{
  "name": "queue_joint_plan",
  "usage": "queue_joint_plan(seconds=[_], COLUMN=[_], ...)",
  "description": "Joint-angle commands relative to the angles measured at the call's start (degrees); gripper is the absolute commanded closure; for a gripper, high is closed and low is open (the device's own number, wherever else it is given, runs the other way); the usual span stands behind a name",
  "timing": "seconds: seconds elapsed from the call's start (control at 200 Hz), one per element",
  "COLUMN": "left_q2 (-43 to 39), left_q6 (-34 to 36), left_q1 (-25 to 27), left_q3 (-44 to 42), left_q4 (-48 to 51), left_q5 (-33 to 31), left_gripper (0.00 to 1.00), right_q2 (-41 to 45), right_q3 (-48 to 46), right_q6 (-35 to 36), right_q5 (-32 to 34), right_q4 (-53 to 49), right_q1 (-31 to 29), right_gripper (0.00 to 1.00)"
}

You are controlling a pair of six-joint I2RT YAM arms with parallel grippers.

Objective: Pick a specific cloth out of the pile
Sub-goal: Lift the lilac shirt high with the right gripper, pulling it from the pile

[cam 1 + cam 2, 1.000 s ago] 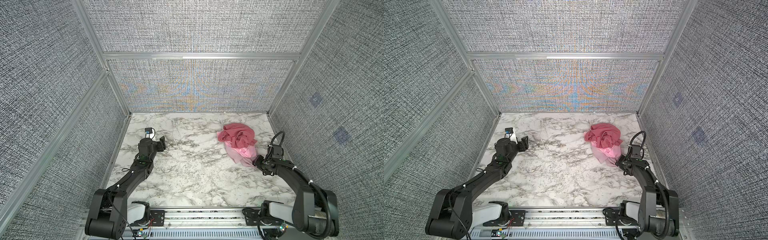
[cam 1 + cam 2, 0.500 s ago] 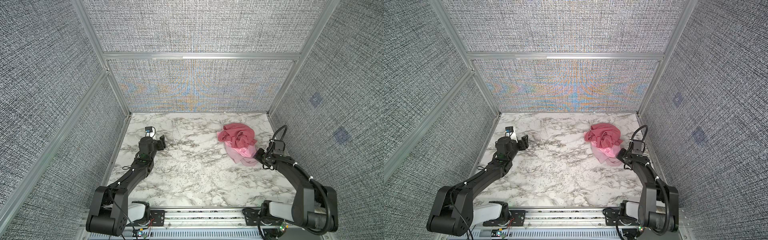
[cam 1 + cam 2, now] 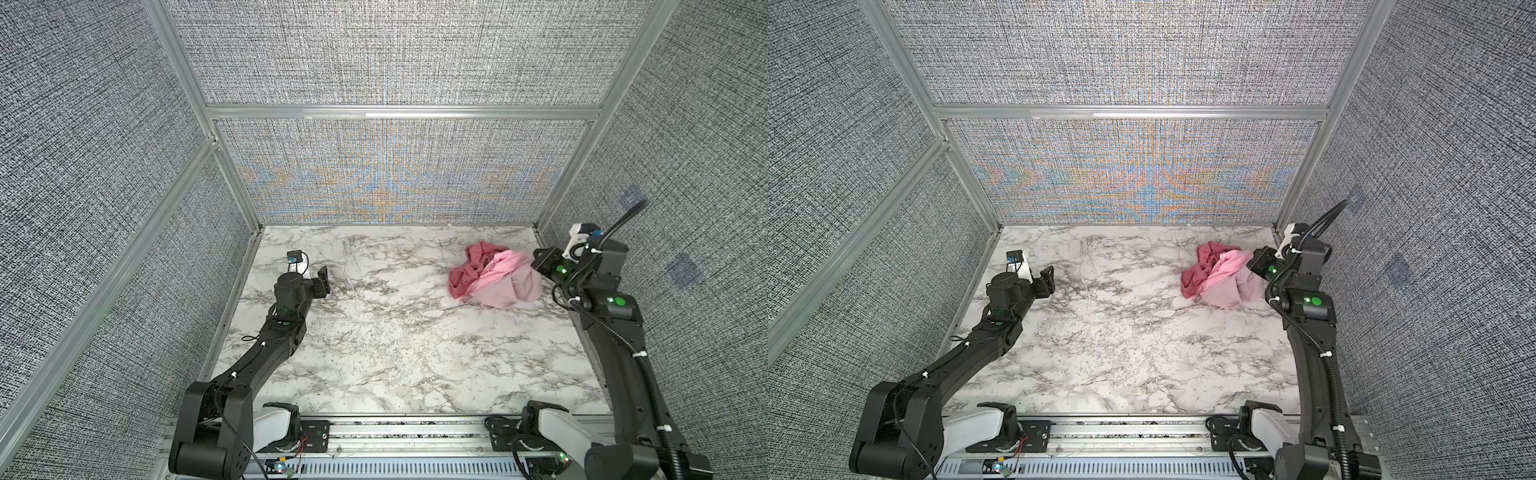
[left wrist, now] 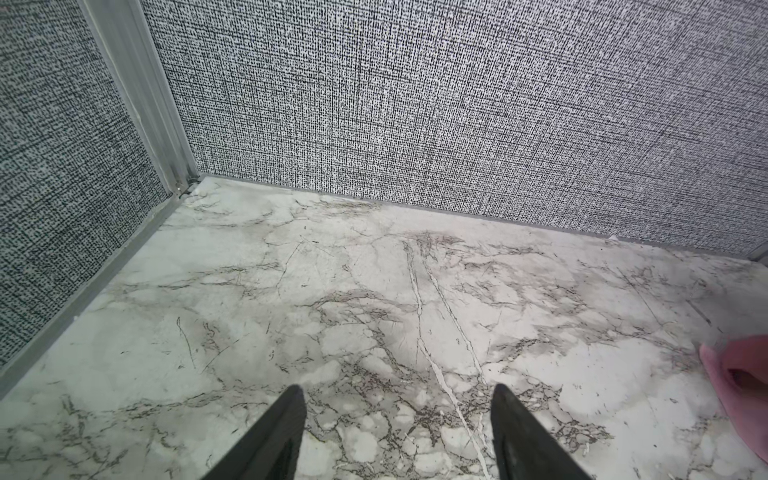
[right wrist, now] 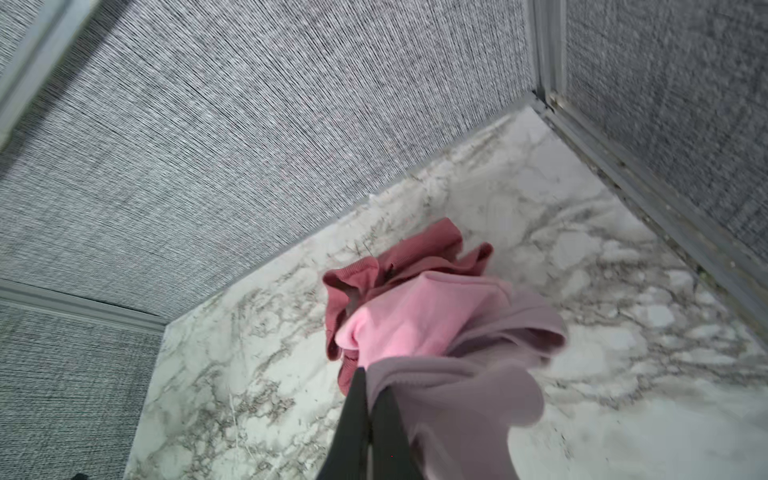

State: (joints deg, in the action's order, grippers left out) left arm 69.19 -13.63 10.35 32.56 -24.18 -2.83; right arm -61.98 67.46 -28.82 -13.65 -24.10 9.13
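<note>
The pale mauve cloth (image 3: pixel 524 286) (image 5: pixel 469 399) lies at the right end of the pile, which is at the back right of the table. The rest of the pile is a dark rose-red cloth (image 3: pixel 467 270) and a brighter pink cloth (image 3: pixel 500 268), which leans against the mauve one. My right gripper (image 5: pixel 371 384) is shut on a fold of the mauve cloth and holds that end raised. In both top views the cloth's lower part still touches the marble. My left gripper (image 4: pixel 397 388) (image 3: pixel 323 282) hovers open and empty over the back left of the table.
The marble table (image 3: pixel 395 332) is boxed in by grey woven walls with aluminium posts. The right wall stands close behind my right arm (image 3: pixel 615 307). A metal rail (image 3: pixel 395 432) runs along the front edge.
My right gripper closed on the mauve cloth, then rose and drew back toward the right wall, lifting the cloth's end. The pile spread with it. The left arm stayed put.
</note>
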Motion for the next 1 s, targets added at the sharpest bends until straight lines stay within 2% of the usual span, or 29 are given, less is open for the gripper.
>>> queue_joint_plan(seconds=[0.0, 0.465, 0.725, 0.996], left_q2=[-1.3, -4.6, -7.3, -8.7], left_q6=[-0.1, -1.4, -2.2, -2.0], left_q1=[-0.1, -0.1, -0.1, -0.1], left_q3=[0.7, 3.0, 9.9, 23.0], left_q4=[0.9, 5.9, 15.5, 30.9], left_q5=[0.1, 0.1, -0.1, -0.7], left_gripper=[0.27, 0.28, 0.28, 0.28], right_q2=[-1.8, -11.6, -16.6, -27.8], right_q3=[5.4, 30.2, 48.2, 67.5], right_q6=[-1.3, -3.1, 1.9, 2.9], right_q5=[-2.7, -11.0, -9.2, -11.7], right_q4=[1.6, -0.6, -9.6, -13.7], right_q1=[0.1, -1.1, -10.3, -21.5], right_gripper=[1.0, 1.0, 1.0, 1.0])
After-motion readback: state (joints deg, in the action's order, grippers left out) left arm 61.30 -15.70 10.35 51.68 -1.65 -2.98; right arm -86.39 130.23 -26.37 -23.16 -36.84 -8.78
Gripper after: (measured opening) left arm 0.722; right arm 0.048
